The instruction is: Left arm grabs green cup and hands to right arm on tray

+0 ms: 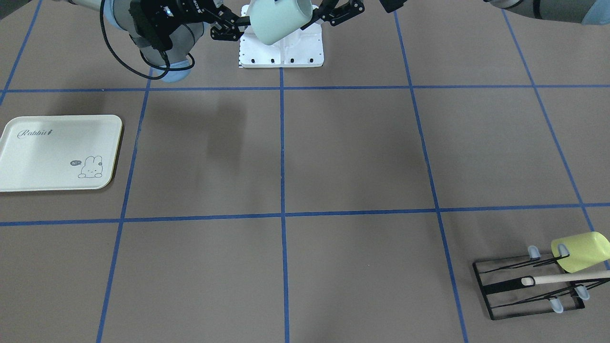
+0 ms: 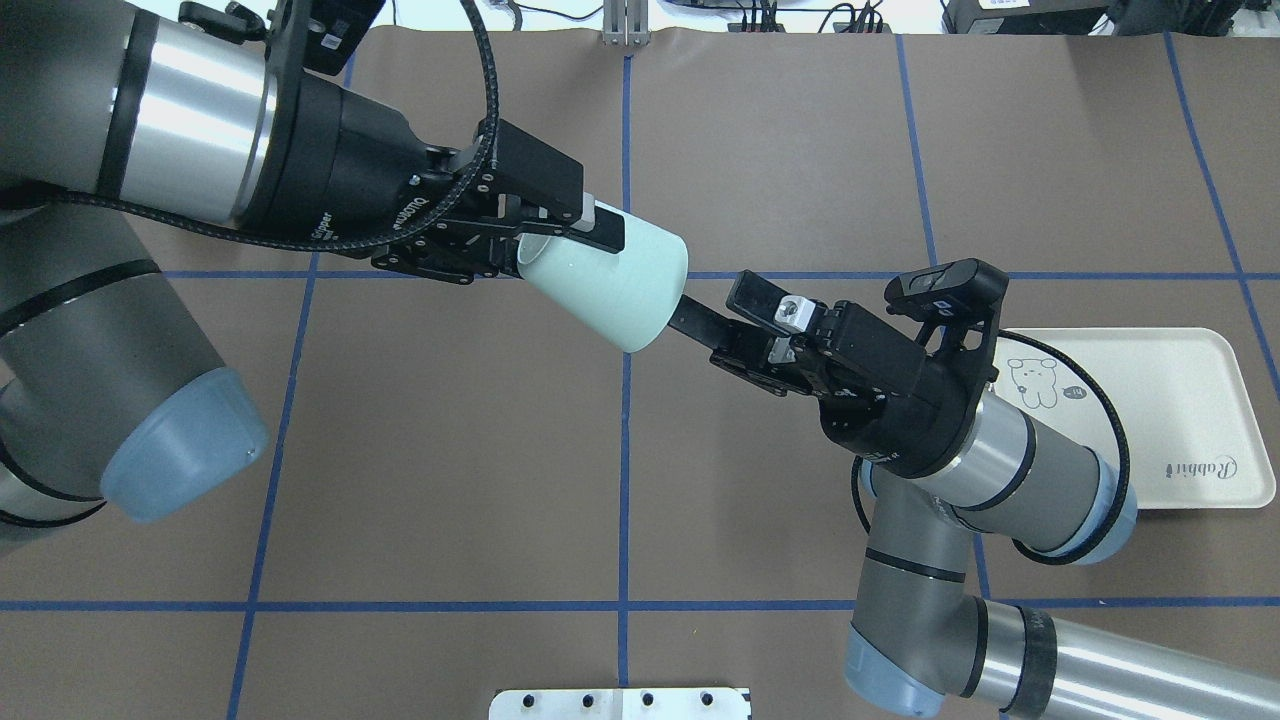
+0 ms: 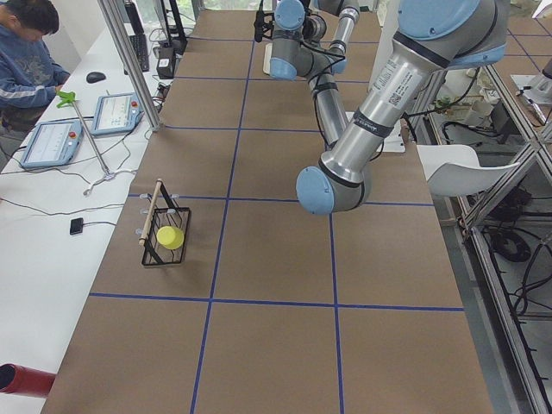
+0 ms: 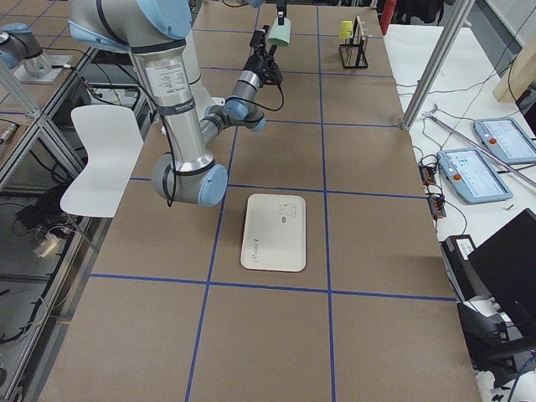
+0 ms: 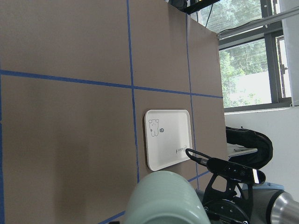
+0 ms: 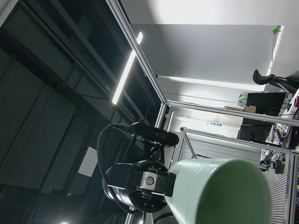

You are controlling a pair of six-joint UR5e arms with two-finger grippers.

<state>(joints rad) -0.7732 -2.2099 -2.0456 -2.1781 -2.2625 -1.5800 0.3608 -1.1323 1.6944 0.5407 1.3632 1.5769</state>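
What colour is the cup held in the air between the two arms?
The cup is plain pale mint green, clearest in the overhead exterior view.

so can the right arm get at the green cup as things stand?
Likely yes. The left gripper holds the cup in mid-air with its free end toward the right gripper, which looks open and sits right at that end. Nothing shows between them.

The table (image 1: 357, 157) is a brown surface divided into large squares by blue tape lines (image 1: 282, 190). The cream tray (image 1: 43, 162) lies flat on it on the robot's right, and a white bolted plate (image 1: 286, 52) sits at the robot's edge. In the far corner on the robot's left stands a black wire rack (image 1: 505, 286) carrying a yellow-green cup (image 1: 581, 251) and a wooden rod (image 1: 567, 277).
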